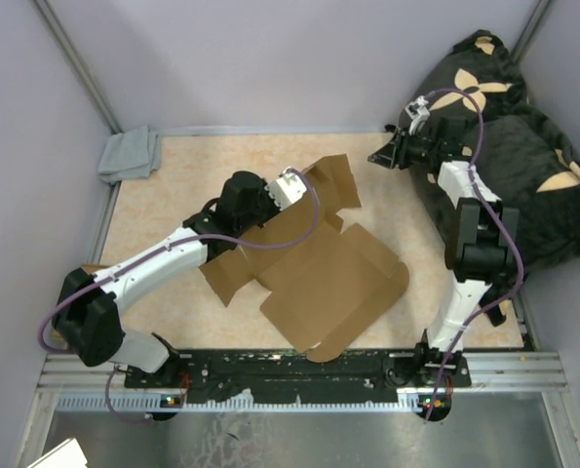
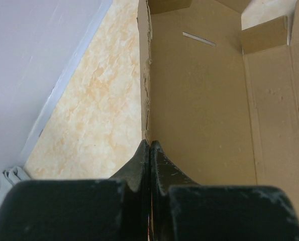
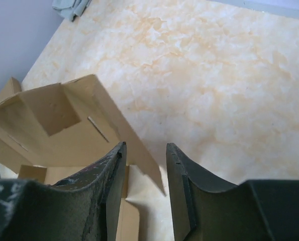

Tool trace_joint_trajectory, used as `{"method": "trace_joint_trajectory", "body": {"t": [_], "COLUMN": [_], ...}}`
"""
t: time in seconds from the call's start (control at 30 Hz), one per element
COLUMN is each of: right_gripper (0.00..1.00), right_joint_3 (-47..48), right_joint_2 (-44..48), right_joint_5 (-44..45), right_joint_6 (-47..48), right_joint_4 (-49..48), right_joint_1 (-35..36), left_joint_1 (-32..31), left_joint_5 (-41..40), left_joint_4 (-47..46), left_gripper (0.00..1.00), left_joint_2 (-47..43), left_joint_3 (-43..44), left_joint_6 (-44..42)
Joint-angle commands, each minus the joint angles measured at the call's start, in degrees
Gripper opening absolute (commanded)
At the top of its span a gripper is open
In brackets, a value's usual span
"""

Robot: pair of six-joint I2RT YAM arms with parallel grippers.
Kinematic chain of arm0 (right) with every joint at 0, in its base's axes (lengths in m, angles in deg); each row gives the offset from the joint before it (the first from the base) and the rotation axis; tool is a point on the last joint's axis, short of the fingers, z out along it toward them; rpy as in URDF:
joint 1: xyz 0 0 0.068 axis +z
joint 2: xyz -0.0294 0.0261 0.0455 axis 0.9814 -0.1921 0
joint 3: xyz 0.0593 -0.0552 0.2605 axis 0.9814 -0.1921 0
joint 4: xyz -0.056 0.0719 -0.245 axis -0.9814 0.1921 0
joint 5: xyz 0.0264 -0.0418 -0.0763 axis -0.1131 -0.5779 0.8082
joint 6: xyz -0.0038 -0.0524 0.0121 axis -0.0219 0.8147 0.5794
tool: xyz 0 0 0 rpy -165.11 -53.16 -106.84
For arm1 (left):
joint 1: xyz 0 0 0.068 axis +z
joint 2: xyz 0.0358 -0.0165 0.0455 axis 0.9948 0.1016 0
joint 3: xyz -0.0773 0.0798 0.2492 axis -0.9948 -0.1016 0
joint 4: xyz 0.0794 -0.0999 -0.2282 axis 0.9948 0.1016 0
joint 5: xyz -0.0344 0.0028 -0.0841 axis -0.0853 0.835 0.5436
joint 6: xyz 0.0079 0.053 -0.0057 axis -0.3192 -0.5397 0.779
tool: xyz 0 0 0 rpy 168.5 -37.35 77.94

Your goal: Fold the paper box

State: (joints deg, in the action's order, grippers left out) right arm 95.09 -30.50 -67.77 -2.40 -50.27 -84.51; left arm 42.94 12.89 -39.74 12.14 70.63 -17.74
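The paper box is a large brown die-cut sheet lying mostly flat in the middle of the table, with its far panel lifted upright. My left gripper is shut on the left edge of that lifted panel. In the left wrist view the jaws pinch the cardboard edge, and the panel with its slit stretches away to the right. My right gripper hovers open and empty above the far right of the table, apart from the box. In the right wrist view the raised flap lies below and to the left.
A grey cloth lies at the back left corner, also in the right wrist view. A black patterned cushion fills the right side behind the right arm. Walls close in the table at the left and the back. Bare marbled tabletop shows.
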Motion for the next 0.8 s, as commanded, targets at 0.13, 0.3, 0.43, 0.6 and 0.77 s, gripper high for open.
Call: {"method": "trace_joint_trajectory", "body": {"t": [0.13,0.3,0.43,0.6,0.77], "right_gripper": [0.39,0.39,0.40,0.40,0.40], "right_joint_3": [9.20,14.56,12.67,10.46,8.30], "right_joint_2": [-10.46,-15.76,-15.53,-15.40,-13.80], "right_joint_5": [-5.01,-7.62,-10.61,-16.14,-17.15], "right_joint_6": [-4.72,-2.85,-0.16,2.54,10.82], "right_joint_4": [-9.23,-5.48,-5.73,-5.15,2.97], "right_joint_1": [1.10,2.21,3.67,4.70,4.88], "left_joint_1": [-2.17,-2.60,-2.92,-3.30,-3.48], "left_joint_5": [-2.52,-2.82,-2.54,-3.01,-3.98], "left_joint_4": [-2.68,-3.37,-3.82,-5.08,-6.31], "left_gripper": [0.00,0.00,0.00,0.00,0.00], "left_joint_2": [-0.73,-0.50,0.00,-0.13,-0.66], "left_joint_3": [0.61,0.67,0.88,-0.16,-2.12], "left_joint_6": [-5.47,-7.65,-9.24,-11.69,-12.78]}}
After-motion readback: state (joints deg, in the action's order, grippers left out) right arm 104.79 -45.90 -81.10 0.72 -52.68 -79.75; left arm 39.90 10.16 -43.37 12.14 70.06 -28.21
